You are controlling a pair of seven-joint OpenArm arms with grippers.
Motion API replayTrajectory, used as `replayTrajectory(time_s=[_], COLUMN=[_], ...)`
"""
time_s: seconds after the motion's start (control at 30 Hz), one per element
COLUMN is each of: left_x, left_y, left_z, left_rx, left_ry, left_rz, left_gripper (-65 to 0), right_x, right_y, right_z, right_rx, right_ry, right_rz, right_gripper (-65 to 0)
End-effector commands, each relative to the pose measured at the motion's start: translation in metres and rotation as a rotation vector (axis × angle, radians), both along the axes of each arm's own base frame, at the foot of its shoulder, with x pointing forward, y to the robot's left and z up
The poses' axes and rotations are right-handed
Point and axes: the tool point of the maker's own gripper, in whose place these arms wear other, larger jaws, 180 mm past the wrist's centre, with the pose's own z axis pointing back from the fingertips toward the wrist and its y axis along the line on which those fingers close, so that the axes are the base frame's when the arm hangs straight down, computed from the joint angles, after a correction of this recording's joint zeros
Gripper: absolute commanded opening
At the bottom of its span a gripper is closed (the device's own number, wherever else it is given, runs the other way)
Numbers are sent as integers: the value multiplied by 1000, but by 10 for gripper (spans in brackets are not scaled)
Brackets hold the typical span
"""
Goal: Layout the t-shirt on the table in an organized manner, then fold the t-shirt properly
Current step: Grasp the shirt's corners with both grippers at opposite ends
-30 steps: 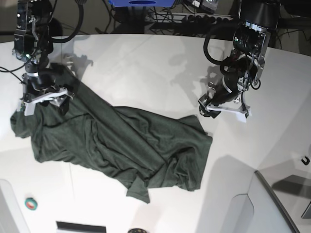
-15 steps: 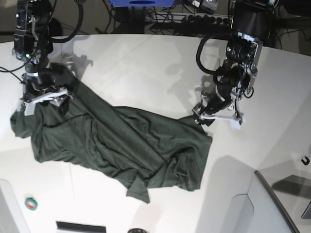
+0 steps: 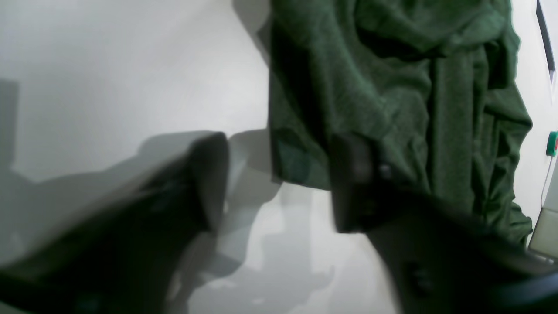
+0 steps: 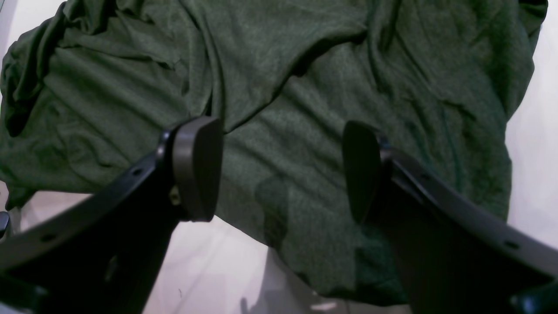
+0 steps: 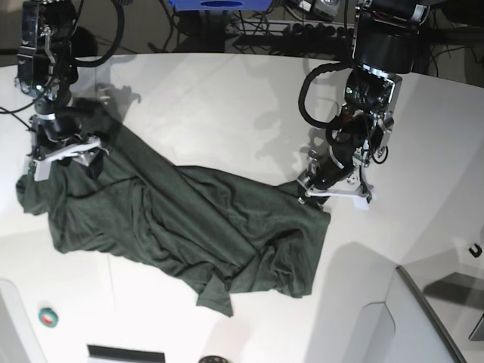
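At the t-shirt (image 5: 189, 227) corner, the left pincer (image 3: 279, 183) stands spread astride the hem, not yet pinching. Seat cloth deep between fingers. The right pincer (image 4: 281, 170) hangs spread over fabric on the surface (image 5: 227, 98).

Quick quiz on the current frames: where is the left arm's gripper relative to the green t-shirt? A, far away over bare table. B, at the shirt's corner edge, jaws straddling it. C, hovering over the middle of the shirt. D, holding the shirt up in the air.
B: the left gripper has one finger on bare table and the other over the t-shirt corner.
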Motion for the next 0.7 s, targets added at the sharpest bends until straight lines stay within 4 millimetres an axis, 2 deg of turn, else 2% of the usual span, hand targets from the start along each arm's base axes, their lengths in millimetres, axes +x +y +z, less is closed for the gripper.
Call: replayTrajectory(time_s=[0.0, 0.07, 0.13, 0.27, 0.53, 0.6, 0.67], left_x=[0, 0, 5, 4, 6, 6, 6], left_y=[0, 1, 1, 6, -17, -17, -18], left_z=[0, 0, 2, -8, -12, -12, -12], left_rx=[-11, -11, -9, -4, -50, -50, -50], left_ry=[16, 16, 12, 46, 57, 57, 58], left_rz=[3, 4, 6, 18, 13, 13, 12], left_gripper=[-428, -474, -457, -444, -448, -454, -487], right_x=[7, 7, 8, 8, 8, 8, 8], right_y=[-3, -3, -3, -3, -3, -3, -3], right_z=[12, 12, 12, 12, 12, 12, 12], right_rx=[-8, -8, -8, -8, -8, -8, -9], right_ry=[-46, -46, -48, -48, -48, -48, -48], right_rz=[2, 2, 2, 2, 2, 2, 3], right_gripper=[-252, -252, -252, -252, -252, -252, -252])
